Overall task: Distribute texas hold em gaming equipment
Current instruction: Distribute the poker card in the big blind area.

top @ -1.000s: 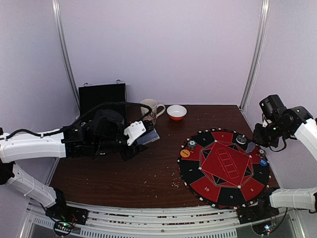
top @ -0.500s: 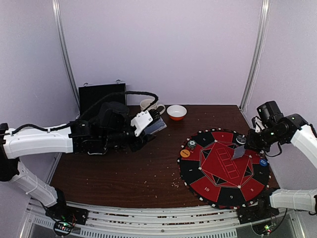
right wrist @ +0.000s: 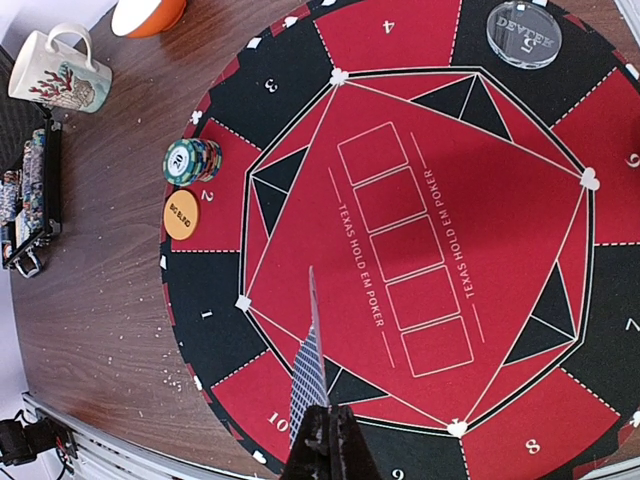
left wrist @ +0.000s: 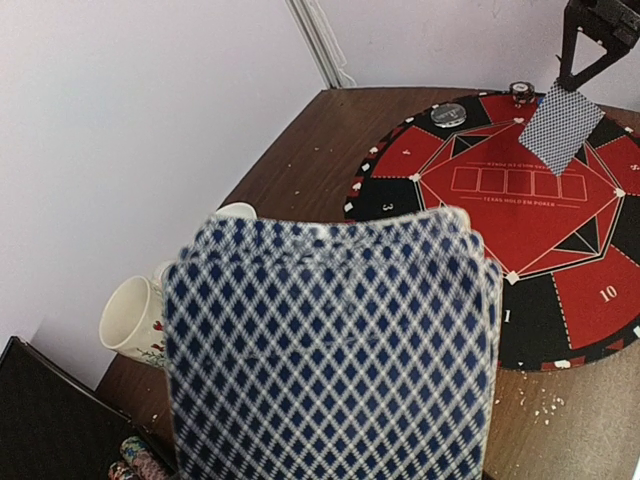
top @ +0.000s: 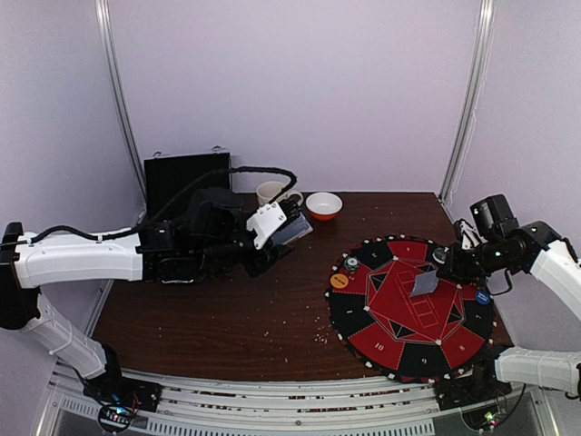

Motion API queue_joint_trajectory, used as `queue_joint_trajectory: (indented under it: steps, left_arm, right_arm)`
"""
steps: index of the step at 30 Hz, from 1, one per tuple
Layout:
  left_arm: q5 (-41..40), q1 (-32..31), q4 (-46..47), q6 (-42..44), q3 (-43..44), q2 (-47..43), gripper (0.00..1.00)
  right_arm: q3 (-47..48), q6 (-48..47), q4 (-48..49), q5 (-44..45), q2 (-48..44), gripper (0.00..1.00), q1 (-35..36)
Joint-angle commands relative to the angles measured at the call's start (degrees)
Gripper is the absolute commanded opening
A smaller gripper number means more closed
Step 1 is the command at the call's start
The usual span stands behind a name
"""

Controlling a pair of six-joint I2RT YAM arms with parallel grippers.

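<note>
My left gripper is shut on a deck of blue-and-white diamond-backed playing cards, held above the table near the mug. In the left wrist view the deck fills the foreground and hides the fingers. My right gripper is shut on a single card, which hangs over the red centre of the round mat. In the right wrist view that card stands edge-on above the thin black gripper. On the mat lie a chip stack, an orange disc, a clear dealer button and a blue disc.
A patterned mug and an orange-and-white bowl stand at the back of the brown table. An open black case with chips sits at the back left. Crumbs dot the wood.
My left arm has carried the deck right and toward the back, close to the mug. My right gripper has come in from the right edge and now holds a card over the mat's centre.
</note>
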Motion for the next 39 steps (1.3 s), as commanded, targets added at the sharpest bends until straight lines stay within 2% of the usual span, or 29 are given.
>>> queue_joint_trajectory:
  steps: [1,39]
  left_arm:
    - [0.9,0.31,3.4,0.09,-0.76,-0.61,0.49]
    - [1.25,0.34,2.69,-0.44,-0.97,-0.43,0.49]
  right_arm:
    - [-1.32,0.74,0.86,-1.15,-1.28,0.0,-0.28]
    - [-2.89,-0.43,-3.91,2.65,0.84,0.0,-0.27]
